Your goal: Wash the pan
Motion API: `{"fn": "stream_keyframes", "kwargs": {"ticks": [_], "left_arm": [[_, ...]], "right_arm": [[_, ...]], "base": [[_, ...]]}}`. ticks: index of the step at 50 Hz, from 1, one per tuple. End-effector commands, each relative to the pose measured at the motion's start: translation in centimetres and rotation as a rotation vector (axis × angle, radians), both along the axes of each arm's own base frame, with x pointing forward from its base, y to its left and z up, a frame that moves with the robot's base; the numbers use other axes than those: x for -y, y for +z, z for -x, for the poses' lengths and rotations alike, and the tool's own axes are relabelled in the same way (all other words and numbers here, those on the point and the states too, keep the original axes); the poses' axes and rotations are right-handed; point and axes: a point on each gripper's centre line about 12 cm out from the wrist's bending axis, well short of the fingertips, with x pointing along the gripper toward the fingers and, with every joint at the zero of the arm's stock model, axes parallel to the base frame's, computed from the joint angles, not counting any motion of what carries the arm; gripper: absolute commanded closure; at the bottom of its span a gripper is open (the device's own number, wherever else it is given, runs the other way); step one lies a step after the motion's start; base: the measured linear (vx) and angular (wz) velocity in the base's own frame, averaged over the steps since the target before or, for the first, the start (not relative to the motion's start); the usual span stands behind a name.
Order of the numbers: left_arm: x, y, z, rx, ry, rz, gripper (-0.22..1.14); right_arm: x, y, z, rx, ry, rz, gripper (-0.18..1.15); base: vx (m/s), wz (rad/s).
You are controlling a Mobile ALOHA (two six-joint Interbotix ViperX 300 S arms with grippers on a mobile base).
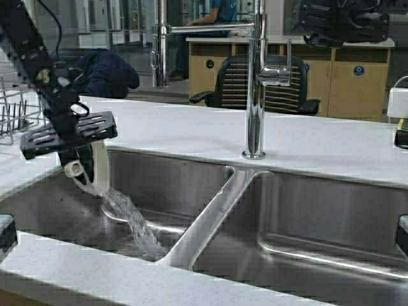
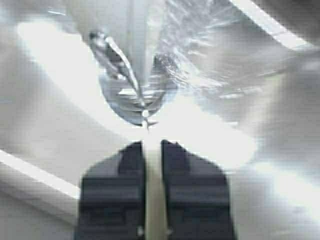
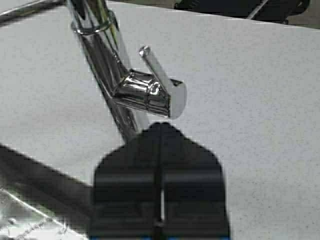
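My left gripper (image 1: pixel 71 143) is shut on the short handle of the cream-white pan (image 1: pixel 100 167) and holds it tilted steeply on edge over the left sink basin (image 1: pixel 38 210). Water (image 1: pixel 131 223) pours from the pan's lower rim into the basin. In the left wrist view the fingers (image 2: pixel 120 170) clamp the cream handle (image 2: pixel 152 200) of the pan, with splashing water beyond. My right gripper (image 3: pixel 160 126) is shut and empty, hovering close to the chrome faucet lever (image 3: pixel 160 75). Its arm is the dark shape at the top right of the high view (image 1: pixel 344 22).
The tall chrome faucet (image 1: pixel 255 83) stands behind the sink divider (image 1: pixel 210 217), with its lever (image 1: pixel 275 75) on its right. Its spray head hangs on its left. A wire dish rack (image 1: pixel 16 115) stands on the left counter. The right basin (image 1: pixel 319 242) lies beside the divider.
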Motion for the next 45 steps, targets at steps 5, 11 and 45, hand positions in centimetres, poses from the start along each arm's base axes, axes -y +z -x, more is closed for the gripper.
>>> {"fn": "stream_keyframes", "kwargs": {"ticks": [5, 11, 45], "left_arm": [[1.1, 3.3, -1.4, -0.079, -0.165, -0.262, 0.88], [2.3, 3.8, -0.9, -0.085, -0.227, -0.309, 0.88], [0.9, 10.1, -1.9, 0.064, -0.32, -0.428, 0.88]], "right_arm": [[0.0, 1.3, 0.4, 0.062, -0.006, -0.039, 0.9], [0.0, 1.4, 0.7, 0.065, -0.009, -0.059, 0.9], [-0.1, 1.5, 0.5, 0.073, 0.001, -0.044, 0.9]], "base": [[0.0, 0.0], [0.0, 0.0], [0.0, 0.0]]}}
